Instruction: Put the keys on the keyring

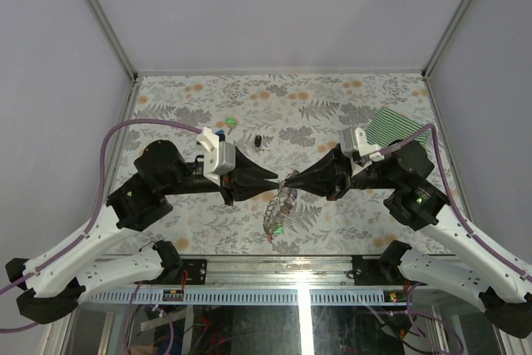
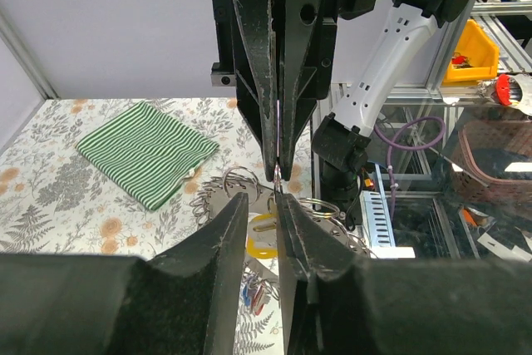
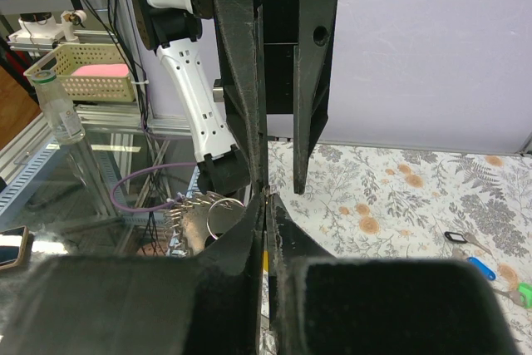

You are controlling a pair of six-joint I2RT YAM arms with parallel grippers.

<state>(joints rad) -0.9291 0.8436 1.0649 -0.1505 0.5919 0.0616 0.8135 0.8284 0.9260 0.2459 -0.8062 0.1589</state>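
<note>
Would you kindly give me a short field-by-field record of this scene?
left pincer: narrow gap between fingers; grip unclear
right pincer: shut, apparently on the keyring, tip to tip with the left
loose keys: green key, blue key, black key, on the table beyond the left arm
striped cloth: flat, far right

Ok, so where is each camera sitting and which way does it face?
Top external: above and behind, looking down on the table; left arm, right arm and the hanging keyring show.
Left wrist: on the left arm, facing the right end effector; own fingers below.
Right wrist: on the right arm, facing the left end effector; own fingers below.
Shared: top and left wrist show the green striped cloth.
</note>
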